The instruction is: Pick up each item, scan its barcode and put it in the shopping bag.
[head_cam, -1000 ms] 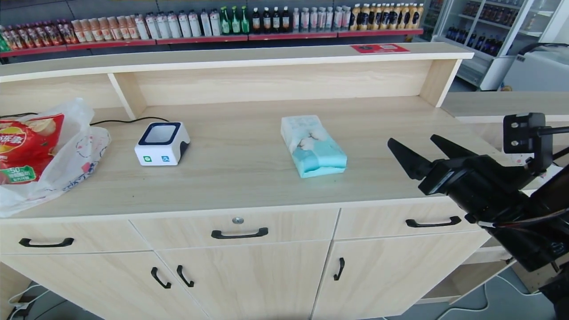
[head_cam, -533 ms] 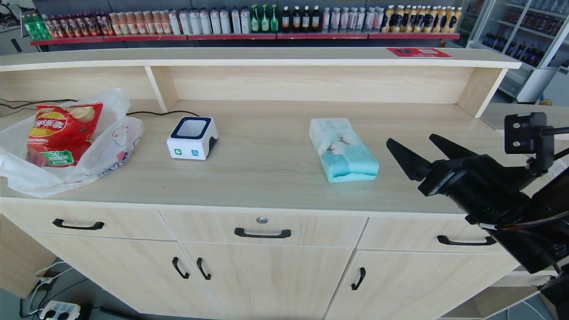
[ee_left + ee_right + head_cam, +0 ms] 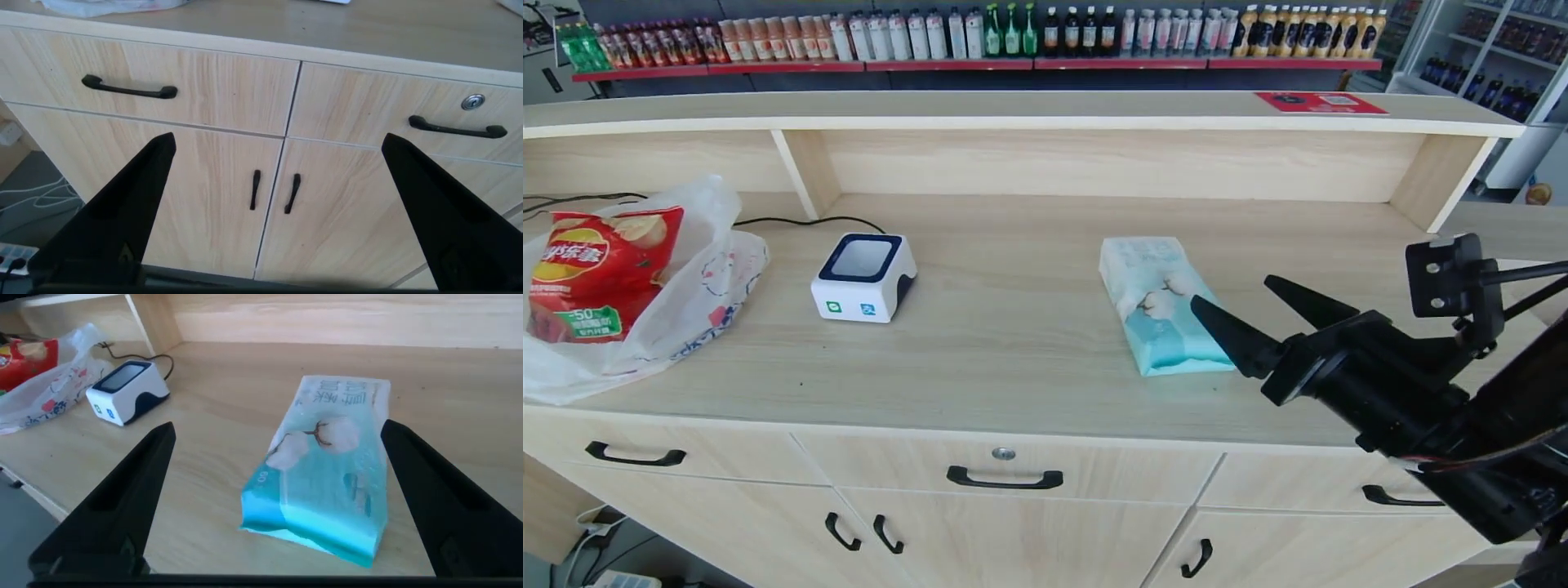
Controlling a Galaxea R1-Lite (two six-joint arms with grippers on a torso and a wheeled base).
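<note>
You brought the right gripper [image 3: 1231,288] in over the last second. Its black fingers, spread wide, had stood well right of the soft teal-and-white plastic tissue pack [image 3: 1156,306]; then one tip overlapped the pack's near corner, though the head camera shifted too. The pack lay flat on the pale wooden counter [image 3: 1013,367], ungripped, so pickup looked next. Your right wrist view put the pack just ahead, between the fingers, untouched. The left wrist view had the left gripper [image 3: 278,139], fingers apart, facing the cabinet doors [image 3: 204,204].
</note>
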